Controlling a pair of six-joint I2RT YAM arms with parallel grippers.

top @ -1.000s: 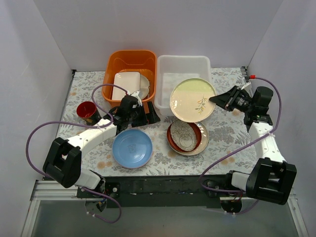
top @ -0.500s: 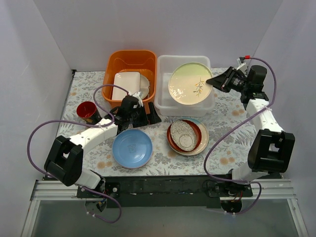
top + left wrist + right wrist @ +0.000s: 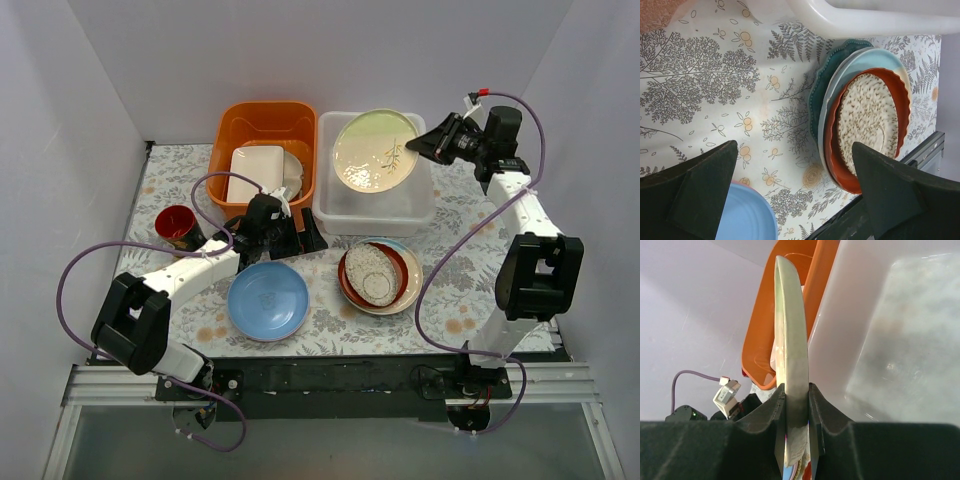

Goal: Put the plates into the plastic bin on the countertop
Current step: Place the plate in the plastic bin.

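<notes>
A red cup [image 3: 178,225] stands near the left edge of the countertop [image 3: 450,290]. Just right of it the left gripper [image 3: 795,145] hovers low with its jaws spread wide and nothing between them. A light blue plate [image 3: 267,300] lies by the near edge. Right of centre sits a stack of plates [image 3: 865,115], speckled one on top. At the far edge, beside the orange tub [image 3: 262,120], the right gripper [image 3: 795,395] pinches the rim of the cream leaf plate [image 3: 790,340], tilted over the plastic bin [image 3: 375,205].
</notes>
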